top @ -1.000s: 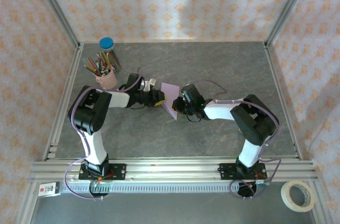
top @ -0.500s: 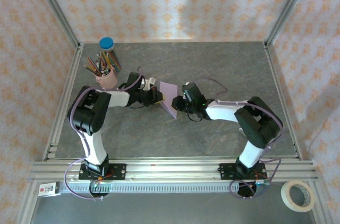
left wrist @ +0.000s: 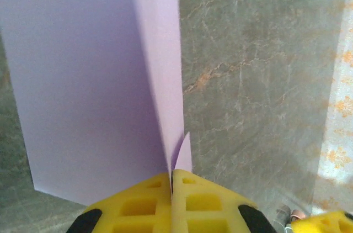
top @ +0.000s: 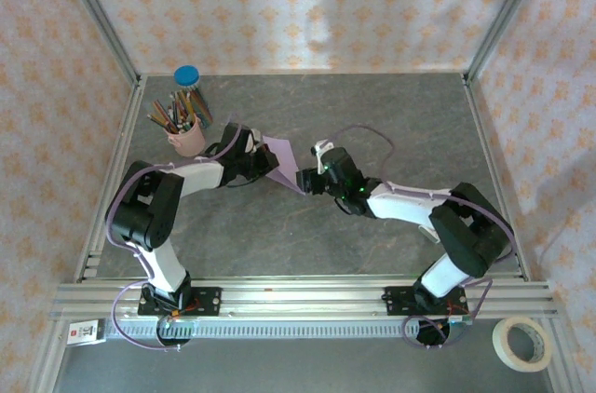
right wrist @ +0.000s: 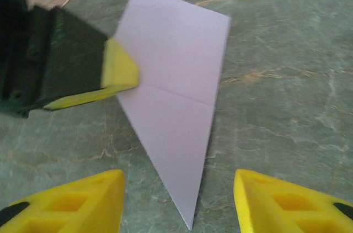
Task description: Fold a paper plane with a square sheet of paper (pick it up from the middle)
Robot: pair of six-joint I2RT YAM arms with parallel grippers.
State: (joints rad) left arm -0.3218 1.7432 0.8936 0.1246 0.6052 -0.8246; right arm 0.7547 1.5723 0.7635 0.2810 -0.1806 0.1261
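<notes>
Pinching the square sheet of paper [left wrist: 88, 89] at its folded edge, the left gripper [left wrist: 172, 180] has its yellow pads pressed tight together with the lilac layers between them. The sheet fans out from that grip as a wide flap and a narrower one meeting at the crease. Seen from above, the paper hangs between the two arms, a little left of the table's [top: 391, 123] middle and near the pink pencil cup [top: 189, 140]. It appears lifted off the surface, though I cannot tell whether its lowest point touches. Holding it up by the fold likely leaves both faces free for the other arm to reach. The right gripper [right wrist: 179, 183] faces the sheet with its fingers spread roughly halfway, one to each side of the paper's pointed end. It grasps nothing and is not touching the paper, apparently lined up to close on that tip.
</notes>
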